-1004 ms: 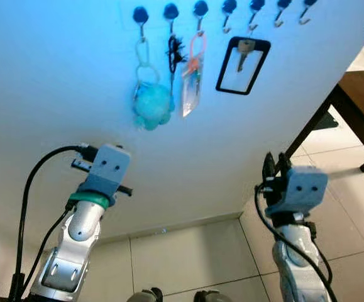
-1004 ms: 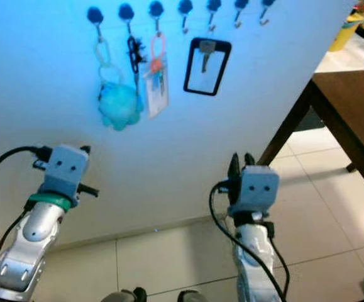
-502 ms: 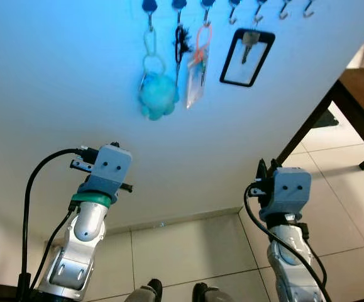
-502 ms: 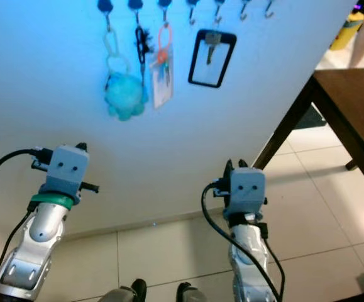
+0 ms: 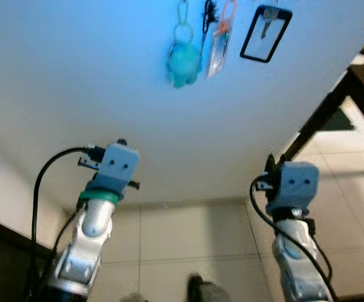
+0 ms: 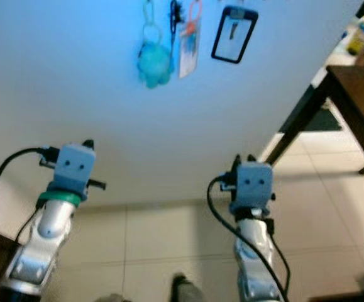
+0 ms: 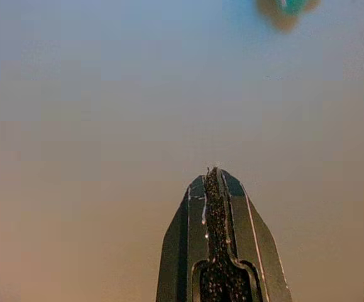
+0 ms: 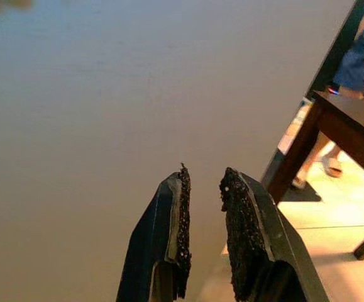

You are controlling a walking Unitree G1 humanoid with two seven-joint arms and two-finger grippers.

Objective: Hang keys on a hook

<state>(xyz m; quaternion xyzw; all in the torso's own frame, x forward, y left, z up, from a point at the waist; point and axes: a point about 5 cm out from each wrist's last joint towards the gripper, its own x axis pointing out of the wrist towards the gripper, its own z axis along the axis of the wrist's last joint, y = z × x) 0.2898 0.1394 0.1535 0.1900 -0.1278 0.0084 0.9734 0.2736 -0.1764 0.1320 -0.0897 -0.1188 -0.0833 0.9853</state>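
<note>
Seemingly the hanging is done: from the head, the key [image 5: 267,25] in its black frame hangs far up the wall beside a teal toy [image 5: 183,61]. Left gripper [image 7: 214,179] is pinched shut, empty. Right gripper [image 8: 204,179] stands narrowly parted, empty, near a dark table [image 8: 351,123]; retreat comes next.

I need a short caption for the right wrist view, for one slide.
Right gripper slightly open and empty, facing a plain wall, with a dark wooden table nearby.

The camera has tilted down and turned left, sliding the hanging keys [image 5: 266,33] up-right.
</note>
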